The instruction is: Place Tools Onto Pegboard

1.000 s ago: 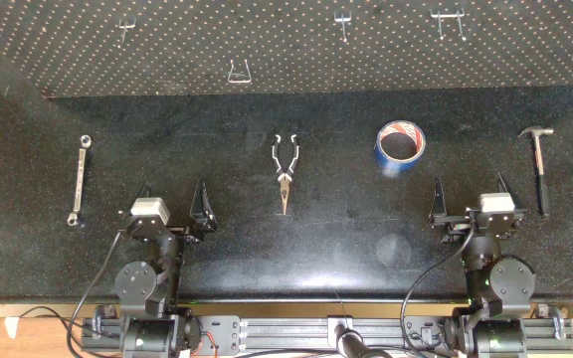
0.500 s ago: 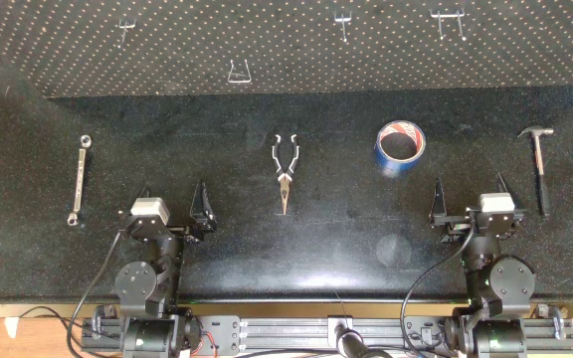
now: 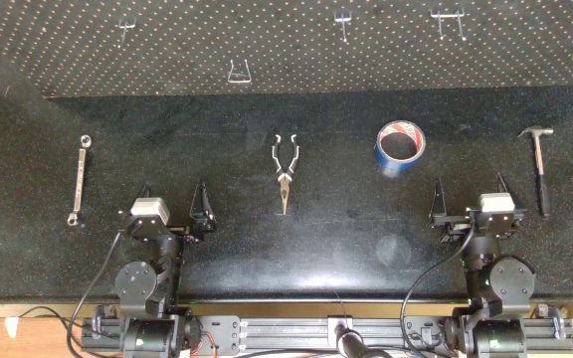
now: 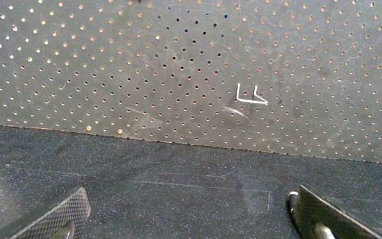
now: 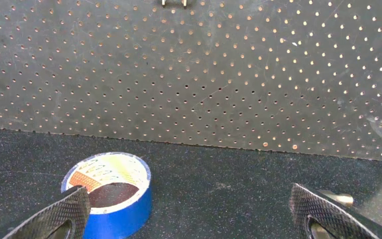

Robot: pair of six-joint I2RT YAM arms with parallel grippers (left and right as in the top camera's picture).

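Observation:
Four tools lie in a row on the black table: a silver wrench [image 3: 79, 178] at the left, pliers [image 3: 285, 166] with white handles in the middle, a blue roll of tape [image 3: 400, 145] and a hammer [image 3: 538, 167] at the right. The pegboard [image 3: 286, 45] stands behind them with metal hooks [image 3: 239, 73]. My left gripper [image 3: 173, 202] rests open near the front, between wrench and pliers. My right gripper [image 3: 469, 199] is open too, between tape and hammer. The tape [image 5: 111, 194] lies just ahead of my right gripper's finger [image 5: 58, 216]. A wire hook [image 4: 251, 98] faces the left wrist camera.
More hooks hang on the pegboard at the upper left [image 3: 125, 24], the centre [image 3: 342, 20] and the right [image 3: 449, 20]. The table's front edge [image 3: 286, 296] runs just ahead of the arm bases. Bare table lies between the tools.

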